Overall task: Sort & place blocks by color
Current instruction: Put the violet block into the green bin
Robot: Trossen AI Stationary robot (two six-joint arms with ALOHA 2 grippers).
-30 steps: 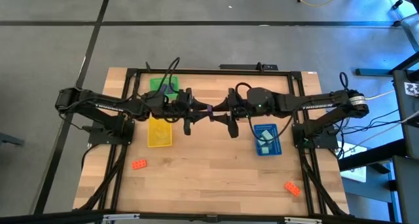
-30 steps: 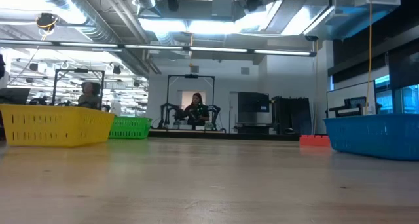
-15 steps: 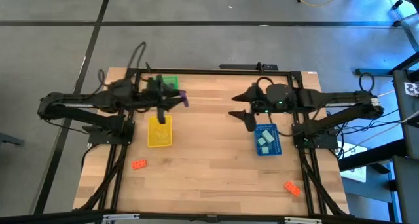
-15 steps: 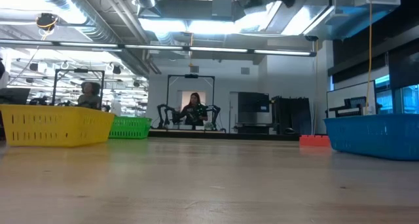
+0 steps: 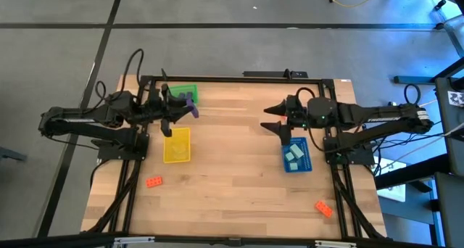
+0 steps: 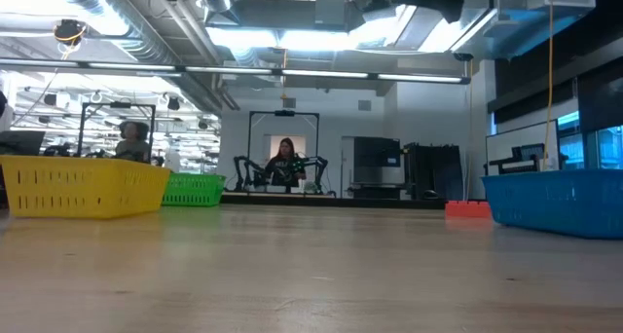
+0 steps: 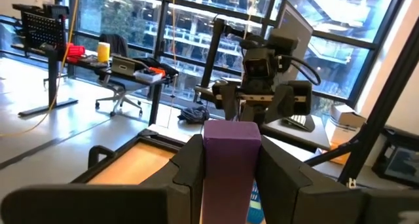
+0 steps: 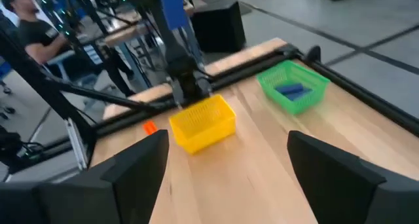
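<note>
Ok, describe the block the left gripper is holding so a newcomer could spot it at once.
Start at the green tray at the table's far left corner. Just above its near edge hangs the left gripper, shut on a purple block. It is the only block off the table; the orange ones lie on the wood.

Counted on light wooden table [image 5: 232, 175], high view:

- Square plastic trays: three. Green tray [image 5: 181, 93] at 11 o'clock, yellow tray [image 5: 177, 145] at 9 o'clock, blue tray [image 5: 295, 154] at 3 o'clock.
- Small orange-red studded bricks on bare wood: three. One [image 5: 154, 181] at 8 o'clock, one [image 5: 323, 208] at 5 o'clock, one at 2 o'clock under the right gripper.
- Purple brick [image 5: 190, 104]: one, off table surface.
- Light teal bricks [image 5: 293, 155] inside blue tray: several; exact count cannot be told.
- Dark robot arms: two.
</note>
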